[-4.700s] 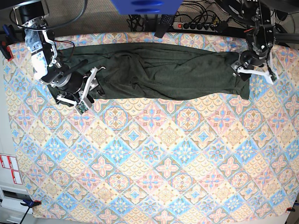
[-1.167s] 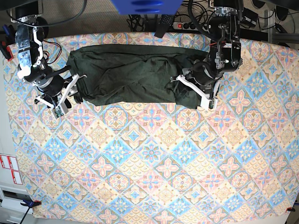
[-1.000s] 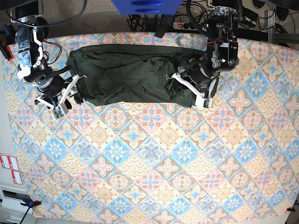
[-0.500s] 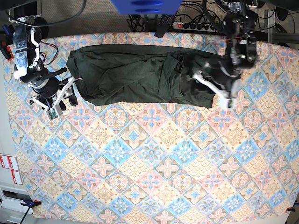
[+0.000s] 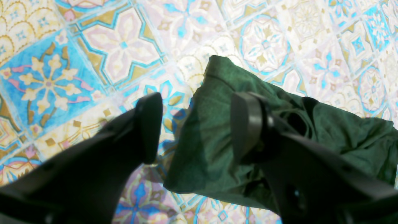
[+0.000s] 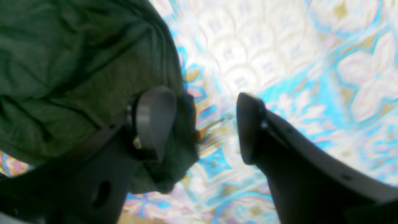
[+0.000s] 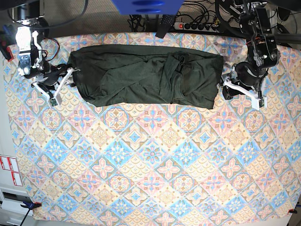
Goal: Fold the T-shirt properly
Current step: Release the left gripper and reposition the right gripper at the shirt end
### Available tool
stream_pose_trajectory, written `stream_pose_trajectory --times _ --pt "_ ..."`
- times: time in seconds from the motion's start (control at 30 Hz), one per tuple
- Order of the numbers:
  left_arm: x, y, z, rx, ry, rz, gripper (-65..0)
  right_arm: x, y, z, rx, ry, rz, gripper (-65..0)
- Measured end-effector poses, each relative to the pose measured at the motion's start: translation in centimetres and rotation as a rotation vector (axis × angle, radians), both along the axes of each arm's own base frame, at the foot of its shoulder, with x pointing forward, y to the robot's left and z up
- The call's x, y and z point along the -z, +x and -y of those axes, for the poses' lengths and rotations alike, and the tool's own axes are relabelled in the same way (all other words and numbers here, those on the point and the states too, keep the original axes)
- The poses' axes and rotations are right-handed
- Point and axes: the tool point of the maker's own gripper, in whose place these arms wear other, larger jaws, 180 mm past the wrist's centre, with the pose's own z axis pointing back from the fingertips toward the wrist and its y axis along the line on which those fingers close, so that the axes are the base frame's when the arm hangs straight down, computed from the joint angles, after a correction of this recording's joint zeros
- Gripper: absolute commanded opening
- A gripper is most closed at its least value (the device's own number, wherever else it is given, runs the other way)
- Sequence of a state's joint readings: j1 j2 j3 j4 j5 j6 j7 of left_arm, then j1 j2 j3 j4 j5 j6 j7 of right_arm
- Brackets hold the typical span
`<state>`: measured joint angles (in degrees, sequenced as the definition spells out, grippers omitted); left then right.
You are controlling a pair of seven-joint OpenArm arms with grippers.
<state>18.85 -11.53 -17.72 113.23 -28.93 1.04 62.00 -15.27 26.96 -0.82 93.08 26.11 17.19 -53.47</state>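
The dark olive-green T-shirt (image 7: pixel 141 75) lies as a wide folded band across the far part of the table, with a bunched ridge right of its middle. My left gripper (image 7: pixel 225 89) is open just off the shirt's right edge. In the left wrist view its gripper (image 5: pixel 196 124) hovers open over a corner of the shirt (image 5: pixel 342 133), not closed on it. My right gripper (image 7: pixel 63 84) is open at the shirt's left end. In the right wrist view that gripper (image 6: pixel 202 127) is open, one finger (image 6: pixel 155 121) over the shirt's edge (image 6: pixel 62 77).
The table carries a colourful patterned cloth (image 7: pixel 150 165). A power strip (image 7: pixel 197 26) and cables lie beyond the far edge, next to a blue object (image 7: pixel 146 5). Red and white labels (image 7: pixel 9 169) sit at the left, off the table.
My left gripper moved from over the shirt to beyond its right edge, and the shirt's right end now lies further left. My right gripper backed off to the left.
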Motion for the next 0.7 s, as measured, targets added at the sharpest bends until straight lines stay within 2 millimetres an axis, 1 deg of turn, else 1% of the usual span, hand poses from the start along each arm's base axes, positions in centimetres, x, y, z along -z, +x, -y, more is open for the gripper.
stream_pose_trajectory --times 0.4,0.63,0.7 --pt "0.1 -0.1 0.2 0.003 -0.006 -0.003 -29.9 2.6 -1.4 -1.5 0.049 0.065 -0.062 -30.2" --pt "0.1 -0.1 0.2 0.003 -0.006 -0.005 -29.9 2.7 -1.1 -3.2 0.059 0.107 -0.053 -30.2" --pt "0.1 -0.1 0.2 0.003 -0.006 -0.005 -29.9 2.9 -1.4 -4.5 0.007 0.134 -0.056 -30.3"
